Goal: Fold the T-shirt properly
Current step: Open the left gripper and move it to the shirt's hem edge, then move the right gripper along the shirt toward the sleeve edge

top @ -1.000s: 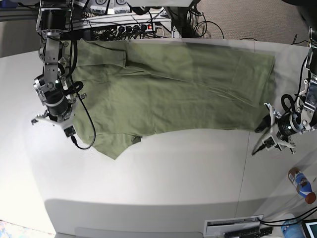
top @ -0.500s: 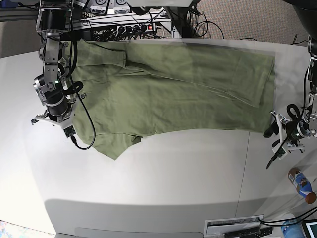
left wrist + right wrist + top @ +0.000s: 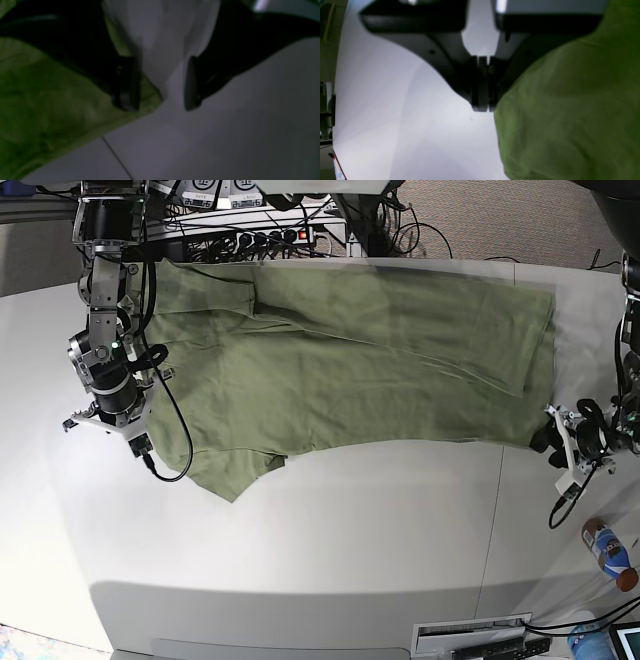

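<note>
The olive-green T-shirt (image 3: 340, 360) lies spread flat across the far half of the white table (image 3: 330, 530), with one sleeve (image 3: 235, 470) pointing toward the front. My left gripper (image 3: 552, 448) sits at the shirt's lower right corner. In the left wrist view it (image 3: 158, 100) is open, one finger (image 3: 125, 82) above the shirt's corner (image 3: 75, 107), the other over bare table. My right gripper (image 3: 100, 423) hangs at the shirt's left edge. In the right wrist view it (image 3: 482, 106) is shut with nothing in it, just beside the cloth (image 3: 570, 112).
A small bottle (image 3: 610, 552) lies on the table at the right front. Cables and a power strip (image 3: 260, 235) run behind the far edge. A white box (image 3: 470, 635) sits at the front edge. A thin seam (image 3: 492, 510) crosses the tabletop.
My left gripper has drawn back to the right, away from the shirt's corner, and turned. The right arm has barely moved and the shirt lies as before.
</note>
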Tool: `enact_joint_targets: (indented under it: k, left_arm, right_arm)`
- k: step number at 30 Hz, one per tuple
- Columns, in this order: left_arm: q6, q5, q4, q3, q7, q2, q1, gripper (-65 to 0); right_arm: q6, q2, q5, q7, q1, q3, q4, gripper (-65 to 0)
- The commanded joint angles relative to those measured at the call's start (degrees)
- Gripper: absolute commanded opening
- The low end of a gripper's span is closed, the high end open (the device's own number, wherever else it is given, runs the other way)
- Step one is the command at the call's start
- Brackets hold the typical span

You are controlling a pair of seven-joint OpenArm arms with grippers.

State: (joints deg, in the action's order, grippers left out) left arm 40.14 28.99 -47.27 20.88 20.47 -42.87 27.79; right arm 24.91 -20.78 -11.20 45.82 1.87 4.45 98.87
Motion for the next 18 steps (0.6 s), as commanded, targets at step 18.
enact_joint_targets:
  k: [18]
  left_arm:
    - [-0.1,8.0,-0.7,-0.6,6.1,-0.6,0.3,-50.2]
  right_arm:
    - [-0.7,-0.8,0.0,-0.9,-1.1,0.4,0.8,-65.0]
